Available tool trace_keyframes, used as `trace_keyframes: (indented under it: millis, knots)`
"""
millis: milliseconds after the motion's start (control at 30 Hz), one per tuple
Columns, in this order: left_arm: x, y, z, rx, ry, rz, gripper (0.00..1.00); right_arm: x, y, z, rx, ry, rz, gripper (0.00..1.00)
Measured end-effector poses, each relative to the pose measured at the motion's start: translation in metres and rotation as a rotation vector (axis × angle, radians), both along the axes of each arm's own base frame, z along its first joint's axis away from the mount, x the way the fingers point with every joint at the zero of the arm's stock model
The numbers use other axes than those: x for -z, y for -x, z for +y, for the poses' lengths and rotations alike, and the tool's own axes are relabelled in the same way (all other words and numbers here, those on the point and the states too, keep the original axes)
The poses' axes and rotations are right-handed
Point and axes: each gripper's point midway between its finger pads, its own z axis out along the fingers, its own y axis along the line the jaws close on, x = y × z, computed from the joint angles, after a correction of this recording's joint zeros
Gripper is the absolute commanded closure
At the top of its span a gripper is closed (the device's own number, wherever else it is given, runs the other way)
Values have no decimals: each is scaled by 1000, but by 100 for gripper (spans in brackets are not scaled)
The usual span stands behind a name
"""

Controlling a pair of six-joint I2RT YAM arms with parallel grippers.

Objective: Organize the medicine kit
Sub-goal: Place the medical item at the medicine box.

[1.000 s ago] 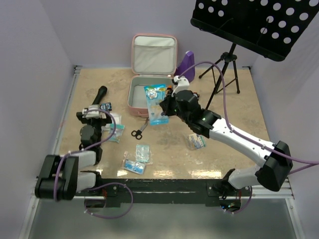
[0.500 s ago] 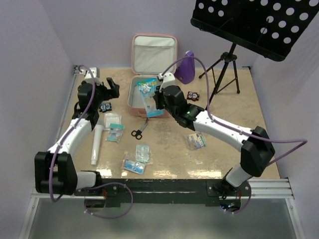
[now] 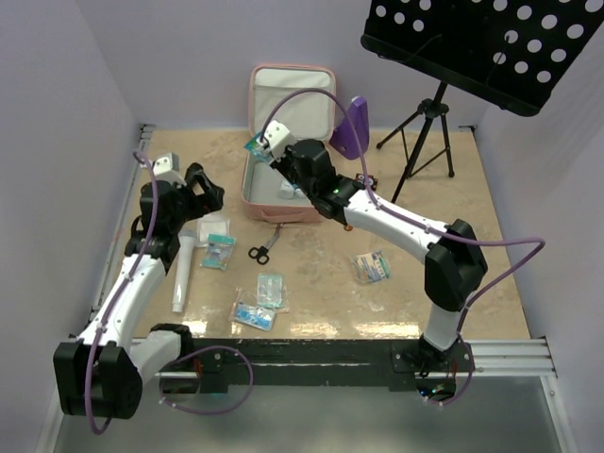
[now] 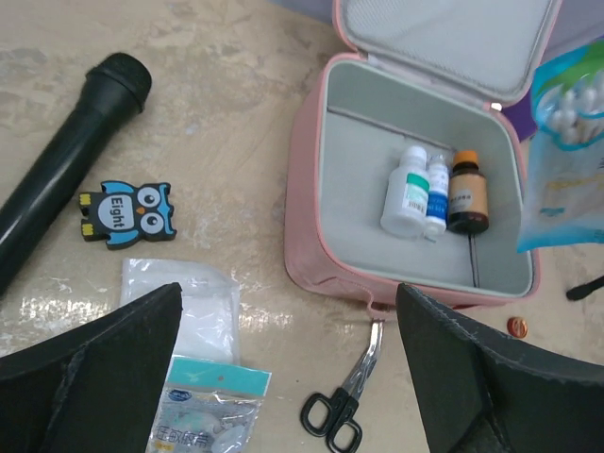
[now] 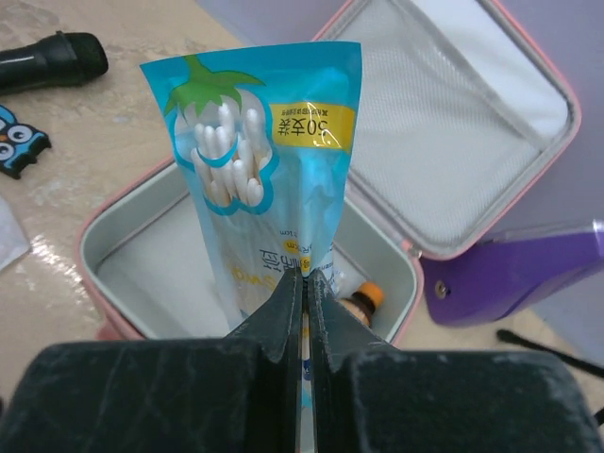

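One medicine kit [image 5: 453,142] lies beneath right end effector [image 5: 304,274].

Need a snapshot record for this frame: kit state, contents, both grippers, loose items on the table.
kit: medicine kit, open, lid up
inside: three small bottles side by side
right gripper: shut on cotton swab bag, held above the open kit
left gripper: open, holding nothing, above the table left of the kit
loose on table: scissors, black microphone, owl tag, sealed packets
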Motion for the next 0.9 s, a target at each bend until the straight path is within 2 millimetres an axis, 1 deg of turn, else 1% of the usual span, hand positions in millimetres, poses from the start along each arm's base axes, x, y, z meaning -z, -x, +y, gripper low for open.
trace_keyframes:
  millis: [67,133,200,300,400,467,567,700,733,800,900]
  knots:
    - [-13,3,6,-37,4,-38,0,1,-13,2,-24,37,-28,100]
    - [-18,4,10,-71,11,-47,0,7,-23,-2,-51,91,-45,100]
    - [-14,6,14,-98,12,-29,0,15,-32,-9,-76,162,-62,100]
    - [-7,8,17,-120,15,1,0,28,-39,-16,-118,215,-48,100]
    - [-6,8,16,-119,20,3,1,36,-39,-18,-183,236,-16,100]
    - [-7,8,14,-109,27,1,1,38,-38,-17,-227,237,-6,100]
    - [-5,9,10,-91,45,2,2,44,-31,-11,-307,230,22,100]
    - [6,12,3,-59,59,22,2,56,-23,0,-385,221,54,100]
    - [9,14,2,-52,62,29,2,62,-23,2,-395,223,64,100]
    - [14,16,1,-44,65,40,2,79,-22,7,-419,228,95,100]
    - [17,17,0,-41,66,48,2,112,-19,11,-452,248,165,100]
